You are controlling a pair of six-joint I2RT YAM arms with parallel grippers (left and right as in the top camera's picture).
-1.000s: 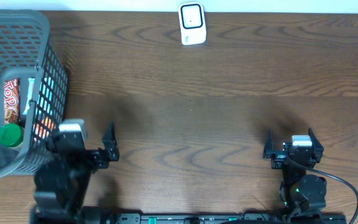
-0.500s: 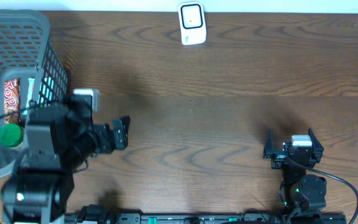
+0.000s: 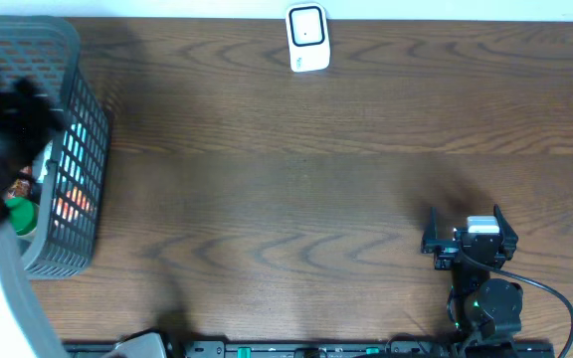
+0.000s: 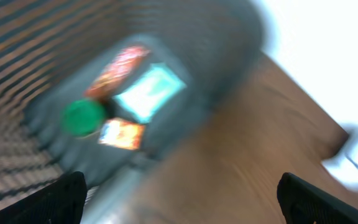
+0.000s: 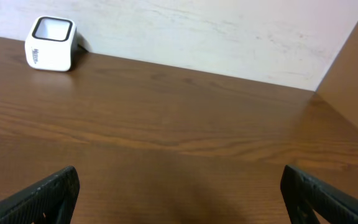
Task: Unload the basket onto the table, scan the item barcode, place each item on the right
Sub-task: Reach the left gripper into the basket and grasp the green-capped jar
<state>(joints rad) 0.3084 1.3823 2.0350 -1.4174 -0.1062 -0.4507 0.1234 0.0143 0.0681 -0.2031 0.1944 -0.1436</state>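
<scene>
My left end effector (image 4: 180,198): released, jaws wide, poised over basket (image 4: 225,78) to pick; items (image 4: 146,93): inside basket, unscanned; my right end effector (image 5: 188,194): released, idle; scanner (image 3: 306,38): far surface edge.

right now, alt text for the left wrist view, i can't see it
Blurred view down into a grey mesh basket holding a green cap, a red packet, a teal packet and an orange one. Wooden table runs right to a white scanner at the edge. The open jaws frame the bottom corners, holding nothing.
</scene>
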